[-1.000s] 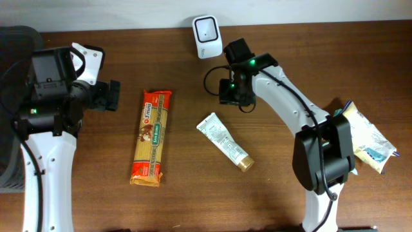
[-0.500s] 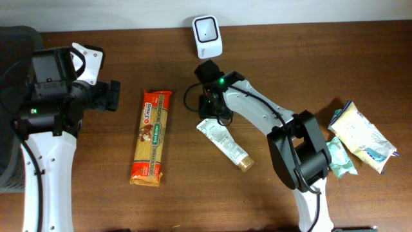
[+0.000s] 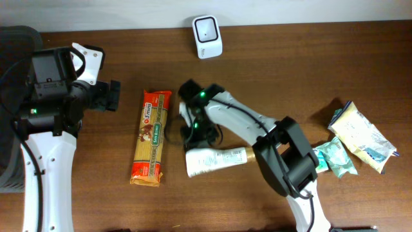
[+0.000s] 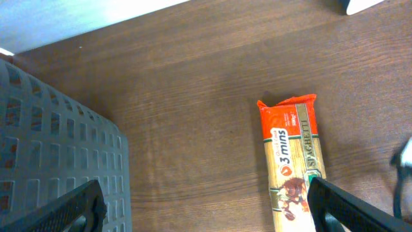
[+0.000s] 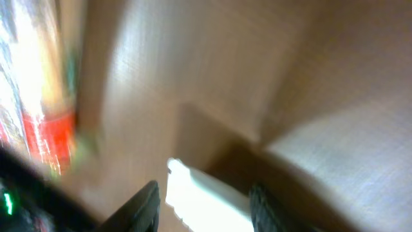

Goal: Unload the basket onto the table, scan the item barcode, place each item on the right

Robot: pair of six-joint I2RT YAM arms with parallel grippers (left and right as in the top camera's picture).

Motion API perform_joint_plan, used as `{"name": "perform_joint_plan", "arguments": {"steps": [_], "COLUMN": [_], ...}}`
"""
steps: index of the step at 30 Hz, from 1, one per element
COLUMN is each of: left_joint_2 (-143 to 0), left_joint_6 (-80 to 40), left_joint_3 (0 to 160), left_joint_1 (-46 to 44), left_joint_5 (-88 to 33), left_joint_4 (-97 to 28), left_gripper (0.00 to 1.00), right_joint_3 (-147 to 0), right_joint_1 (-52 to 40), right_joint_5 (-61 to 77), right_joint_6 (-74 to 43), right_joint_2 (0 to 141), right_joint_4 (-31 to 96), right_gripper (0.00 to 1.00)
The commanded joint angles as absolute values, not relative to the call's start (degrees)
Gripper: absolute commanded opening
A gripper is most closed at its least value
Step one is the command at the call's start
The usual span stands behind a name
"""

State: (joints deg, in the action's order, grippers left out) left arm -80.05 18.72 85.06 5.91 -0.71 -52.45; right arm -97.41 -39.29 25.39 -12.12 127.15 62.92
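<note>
1. Looking down from overhead, we see the right gripper [image 3: 195, 134] low over the wooden table [image 3: 103, 193], a little left of the frame's centre, right at the flat crimped end of a white tube [image 3: 215, 160].
2. We find the tube lying flat on the wood just below the centre of the frame. It runs left to right, with its gold cap pointing right and its crimped end near the lower half of a spaghetti packet [image 3: 151, 137].
3. We get only a badly blurred right wrist view. Two dark fingers [image 5: 145, 206] stand apart at the lower edge with a bright white patch between them, and we cannot tell whether they press on the tube or only straddle it.
4. We see the left gripper [image 3: 114, 95] in the upper left of the overhead frame, its jaws spread wide with nothing between them. In the left wrist view its fingers [image 4: 80, 206] sit in the lower corners, with bare wood between them.
5. We note the white scanner [image 3: 208, 28] at the top centre, by the table's back edge and well apart from the tube.
6. We see the orange spaghetti packet lying lengthwise, top to bottom, between the two arms.
7. We spot a pale yellow bag [image 3: 364, 135] and a teal packet [image 3: 336, 158] at the right edge, just beside each other.
8. We see a grey basket [image 4: 51, 148] filling the left of the left wrist view.
</note>
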Motion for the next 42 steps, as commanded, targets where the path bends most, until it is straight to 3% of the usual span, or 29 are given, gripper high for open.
{"name": "perform_joint_plan", "arguments": {"steps": [1,4,9,13,19,27,37,42], "left_joint_2": [-79.70,-79.70,-79.70,-79.70,-79.70,-79.70,-79.70,-79.70], "left_joint_6": [19.59,19.59,19.59,19.59,19.59,19.59,19.59,19.59], "left_joint_3": [85.38,85.38,85.38,85.38,85.38,85.38,85.38,85.38], "left_joint_1": [6.07,6.07,6.07,6.07,6.07,6.07,6.07,6.07], "left_joint_5": [-1.32,-1.32,-1.32,-1.32,-1.32,-1.32,-1.32,-1.32], "left_joint_4": [-52.23,-52.23,-52.23,-52.25,-52.23,-52.23,-52.23,-52.23], "left_gripper": [0.99,0.99,0.99,0.99,0.99,0.99,0.99,0.99], "right_joint_3": [-97.10,-99.35,-101.58,-99.04,-80.64,-71.29,-63.90,-63.99], "right_joint_1": [-40.82,-39.29,-36.53,-36.42,-36.36,-36.36,-36.34,-35.42], "right_joint_5": [24.60,17.91,-3.88,-3.86,7.20,10.98,11.31,3.84], "right_joint_6": [-7.51,-12.05,-32.73,-36.97,-36.97,-39.09,-40.99,-39.40], "right_joint_2": [127.61,123.76,106.32,104.92,104.95,105.27,105.32,105.32], "right_joint_4": [69.67,74.52,83.48,89.08,77.28,69.38,63.16,56.51], "right_gripper": [0.44,0.45,0.45,0.43,0.42,0.42,0.42,0.43]}}
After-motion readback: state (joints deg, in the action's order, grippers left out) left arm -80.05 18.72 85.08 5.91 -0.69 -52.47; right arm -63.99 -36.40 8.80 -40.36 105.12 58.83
